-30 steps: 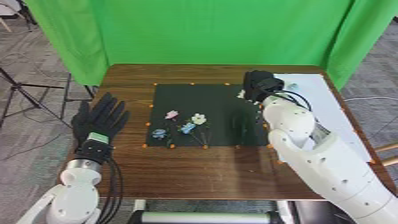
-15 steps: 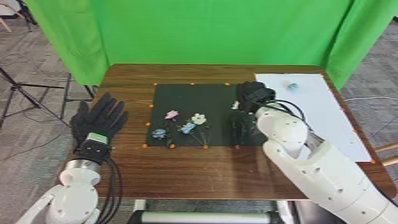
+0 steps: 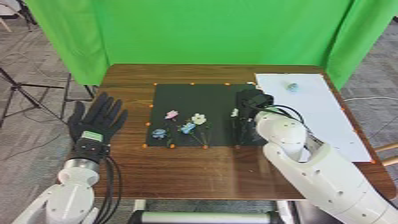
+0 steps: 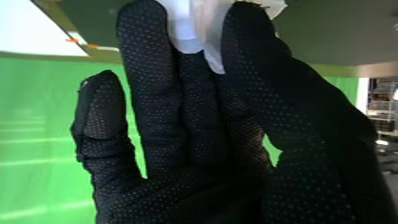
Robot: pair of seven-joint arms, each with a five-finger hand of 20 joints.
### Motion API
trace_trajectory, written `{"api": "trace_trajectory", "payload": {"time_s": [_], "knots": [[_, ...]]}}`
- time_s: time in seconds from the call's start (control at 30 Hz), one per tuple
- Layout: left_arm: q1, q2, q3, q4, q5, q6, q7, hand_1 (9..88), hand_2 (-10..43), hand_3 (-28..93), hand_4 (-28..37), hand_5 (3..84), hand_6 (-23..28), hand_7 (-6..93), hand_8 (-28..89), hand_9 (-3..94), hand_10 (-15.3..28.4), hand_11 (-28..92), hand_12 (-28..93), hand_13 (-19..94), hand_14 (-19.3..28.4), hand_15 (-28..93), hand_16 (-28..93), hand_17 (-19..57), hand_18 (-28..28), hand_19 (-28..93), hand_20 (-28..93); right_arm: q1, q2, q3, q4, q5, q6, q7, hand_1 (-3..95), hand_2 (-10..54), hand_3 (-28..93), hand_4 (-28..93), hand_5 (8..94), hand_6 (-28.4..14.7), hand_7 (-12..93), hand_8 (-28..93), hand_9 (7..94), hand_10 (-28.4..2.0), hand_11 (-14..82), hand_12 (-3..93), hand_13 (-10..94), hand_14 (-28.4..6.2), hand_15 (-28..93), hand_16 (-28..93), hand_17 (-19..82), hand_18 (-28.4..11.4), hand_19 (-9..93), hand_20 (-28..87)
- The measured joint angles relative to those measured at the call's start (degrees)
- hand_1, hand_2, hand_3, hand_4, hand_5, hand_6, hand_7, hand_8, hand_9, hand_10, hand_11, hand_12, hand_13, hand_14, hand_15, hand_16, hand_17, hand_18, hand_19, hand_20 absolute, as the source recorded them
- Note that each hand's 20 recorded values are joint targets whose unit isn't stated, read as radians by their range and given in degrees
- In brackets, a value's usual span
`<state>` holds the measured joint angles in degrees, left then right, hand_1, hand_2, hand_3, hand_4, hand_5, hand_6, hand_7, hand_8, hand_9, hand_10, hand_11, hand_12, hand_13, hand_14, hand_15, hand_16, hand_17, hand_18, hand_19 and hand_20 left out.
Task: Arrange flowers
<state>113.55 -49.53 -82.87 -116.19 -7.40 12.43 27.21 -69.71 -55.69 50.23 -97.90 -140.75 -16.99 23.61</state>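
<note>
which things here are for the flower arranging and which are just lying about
For the job:
- pink flower, white flower, two blue flowers
- white piece pinched in right hand
- probably dark mat, white sheet

Just about:
- green curtain
- black stand

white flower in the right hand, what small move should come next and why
Probably lower the white flower onto the dark mat and release it: the right hand pinches it over that mat, where the pink flower lies.

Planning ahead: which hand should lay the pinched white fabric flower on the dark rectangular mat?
Right hand, probably: it pinches that flower over the mat; the left hand is open beside it.
</note>
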Motion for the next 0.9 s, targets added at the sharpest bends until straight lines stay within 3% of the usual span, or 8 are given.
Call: {"api": "trace_trajectory", "payload": {"time_s": [0.17, 0.27, 0.47, 0.6, 0.77, 0.9], "knots": [[0.1, -0.01, -0.06, -0.12, 0.71, 0.14, 0.09, 28.7, 15.8, 72, -28.3, 45.3, 6.5, 18.3, -10, 37.3, 13.7, 25, 10, 27, 14.5, 43, -9, -5.1, 14.4, 40, 11, -0.6, 0.0, 0.6, -0.6, 0.4, -0.9, -0.4, 52.5, -9.5, 72, -28, 68.6, 0.0, 25, -4, 70.5, -11.9, 16.7, 16.3, 68, -6.7, 37, 32, 35, -21.1, 82, 32], [0.1, -0.01, -0.06, -0.16, 0.79, 0.51, 0.17, 29.0, 15.9, 72, -28.3, 45.5, 6.8, 18.8, -10, 37.7, 13.9, 26, 11, 27, 14.5, 44, -9, -5.0, 14.5, 41, 11, -0.7, 0.0, 0.8, -0.9, 0.6, -1.3, -0.6, 47.2, -9.5, 77, -28, 66.9, 0.2, 24, -14, 66.6, -12.7, 15.9, 15.4, 66, -9.0, 41, 26, 35, -21.3, 82, 33], [0.0, -0.10, 0.01, -1.02, -0.93, 5.37, 1.38, 28.8, 15.8, 73, -28.3, 43.2, 7.3, 19.3, -11, 37.1, 13.9, 27, 11, 27, 14.6, 45, -10, -5.1, 14.5, 41, 11, -1.1, 0.0, 1.8, -2.3, 1.0, -2.3, -0.7, 45.0, -9.5, 79, -28, 65.5, -0.2, 24, -15, 64.0, -13.7, 14.1, 15.3, 64, -10.0, 44, 20, 34, -21.6, 82, 34], [0.0, -0.08, 0.05, -1.02, -1.36, 5.37, 1.91, 28.5, 15.6, 73, -28.3, 42.6, 7.3, 19.6, -11, 36.8, 13.8, 27, 11, 27, 14.6, 45, -10, -5.1, 14.5, 42, 11, -1.4, 0.1, 2.6, -3.5, 1.1, -3.4, -0.7, 43.0, -9.5, 79, -28, 64.2, -1.2, 22, -14, 63.4, -14.1, 13.9, 15.2, 64, -10.5, 44, 20, 34, -21.9, 83, 34], [0.0, -0.06, 0.25, -1.02, -1.03, 4.80, 2.02, 28.3, 15.6, 72, -28.3, 42.4, 7.2, 19.8, -11, 36.1, 13.5, 27, 11, 27, 14.6, 45, -10, -5.0, 14.3, 41, 11, -2.1, 0.1, 4.8, -5.3, 0.6, -4.6, -0.7, 37.6, -9.5, 76, -28, 62.6, -2.8, 19, -12, 61.4, -15.3, 12.2, 15.2, 62, -12.2, 42, 19, 34, -22.1, 82, 33], [0.0, -0.07, 0.52, -0.92, 1.04, 3.55, 1.36, 28.1, 15.6, 72, -28.3, 42.6, 7.2, 19.5, -11, 35.8, 13.6, 26, 10, 26, 14.8, 44, -10, -5.1, 14.2, 41, 10, -1.8, 0.2, 5.7, -4.0, 0.6, -0.8, -0.1, 27.9, 0.7, 79, -24, 50.6, -6.0, 17, -11, 46.2, -19.5, 10.0, 14.5, 38, -17.8, 35, 12, 26, -20.0, 67, 23]]}}
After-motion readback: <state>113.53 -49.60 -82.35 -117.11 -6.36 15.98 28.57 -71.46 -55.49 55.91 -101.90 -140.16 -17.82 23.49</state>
